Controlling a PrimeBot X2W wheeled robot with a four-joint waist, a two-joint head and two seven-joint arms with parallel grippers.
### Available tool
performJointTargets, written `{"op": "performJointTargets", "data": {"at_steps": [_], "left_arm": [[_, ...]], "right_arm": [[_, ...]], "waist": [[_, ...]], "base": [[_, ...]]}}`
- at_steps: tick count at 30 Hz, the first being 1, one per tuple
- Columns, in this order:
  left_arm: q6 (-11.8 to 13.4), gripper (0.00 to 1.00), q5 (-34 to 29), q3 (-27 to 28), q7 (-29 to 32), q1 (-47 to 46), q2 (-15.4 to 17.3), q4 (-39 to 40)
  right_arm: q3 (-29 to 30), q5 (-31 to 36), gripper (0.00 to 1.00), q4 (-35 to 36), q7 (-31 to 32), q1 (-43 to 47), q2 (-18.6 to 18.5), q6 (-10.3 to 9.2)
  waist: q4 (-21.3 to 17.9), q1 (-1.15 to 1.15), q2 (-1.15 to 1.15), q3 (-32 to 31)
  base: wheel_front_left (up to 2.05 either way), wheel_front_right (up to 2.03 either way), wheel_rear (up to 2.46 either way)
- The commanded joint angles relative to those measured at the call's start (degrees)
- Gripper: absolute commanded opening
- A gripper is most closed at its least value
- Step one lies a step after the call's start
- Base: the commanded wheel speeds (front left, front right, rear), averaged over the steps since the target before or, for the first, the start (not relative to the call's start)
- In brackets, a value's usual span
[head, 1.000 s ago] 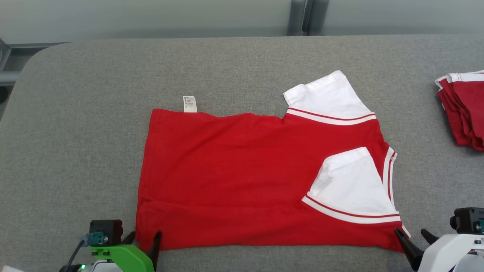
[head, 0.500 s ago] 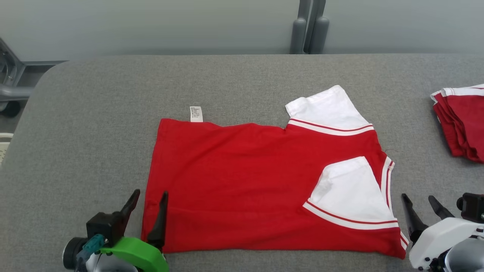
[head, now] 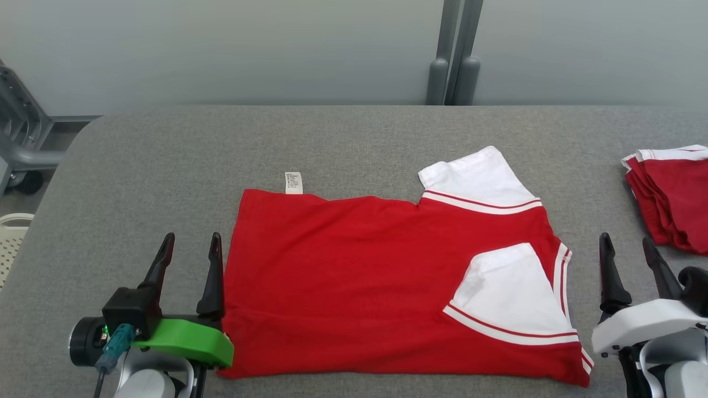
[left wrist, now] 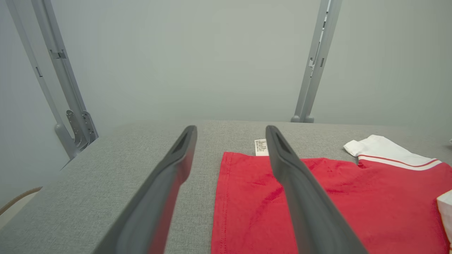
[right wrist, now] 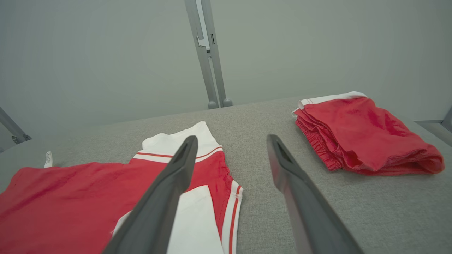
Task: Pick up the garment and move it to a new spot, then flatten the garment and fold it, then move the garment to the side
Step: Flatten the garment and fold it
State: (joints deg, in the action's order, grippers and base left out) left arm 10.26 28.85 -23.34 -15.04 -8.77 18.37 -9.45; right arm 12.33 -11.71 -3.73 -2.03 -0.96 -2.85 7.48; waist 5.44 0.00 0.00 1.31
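Both open and empty: left pincer [head: 192, 239], right pincer [head: 626, 239]; the shirt [head: 359, 276] seems light, limp; grip its near corners.

Head camera looks down and forward across the table [head: 354, 132]. Both wrist cameras ride low, close over it, sighting along their fingers [left wrist: 159, 201] toward the wall [left wrist: 197, 63]. All three catch the shirt [head: 354, 287]; head and right wrist share the pile [head: 675, 204].
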Motion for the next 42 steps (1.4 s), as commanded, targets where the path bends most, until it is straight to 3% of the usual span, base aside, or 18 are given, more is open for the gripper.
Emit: {"op": "performJointTargets", "data": {"at_steps": [1, 7, 15, 27, 42], "left_arm": [[-0.68, 1.0, -0.64, 0.67, -0.16, 0.45, -0.27, -0.42], [-4.32, 1.0, -4.41, 2.96, -0.17, 0.71, -0.86, -1.36], [-7.76, 1.0, -8.57, 5.98, -0.17, 1.57, -3.71, -4.1], [-10.19, 1.0, -8.61, 9.87, -0.11, 2.1, -7.81, -9.73], [-12.71, 1.0, -11.1, 11.78, -0.11, 1.5, -8.85, -12.4]], "right_arm": [[-0.51, 0.85, 1.0, -0.99, -1.11, -1.15, -0.13, 0.0], [-5.41, 7.75, 1.0, -4.12, -6.46, -3.46, -0.13, -0.01], [-9.62, 11.35, 1.0, -8.54, -9.88, -5.04, -0.12, -0.01], [-6.14, 7.04, 1.0, -10.24, -11.31, -4.74, -0.09, -0.01], [-6.3, 3.9, 1.0, -11.06, -11.2, -5.14, -0.12, -0.01]], "waist": [[-0.09, 0.0, 0.0, -0.45], [-0.33, 0.0, 0.0, -1.03], [0.02, 0.0, 0.0, -0.87], [-0.07, 0.0, 0.0, -0.28], [-0.25, 0.0, 0.0, 0.12]], "base": [[0.0, 0.0, 0.0], [0.0, 0.0, 0.0], [0.0, 0.0, 0.0], [0.0, 0.0, 0.0], [0.0, 0.0, 0.0]]}}
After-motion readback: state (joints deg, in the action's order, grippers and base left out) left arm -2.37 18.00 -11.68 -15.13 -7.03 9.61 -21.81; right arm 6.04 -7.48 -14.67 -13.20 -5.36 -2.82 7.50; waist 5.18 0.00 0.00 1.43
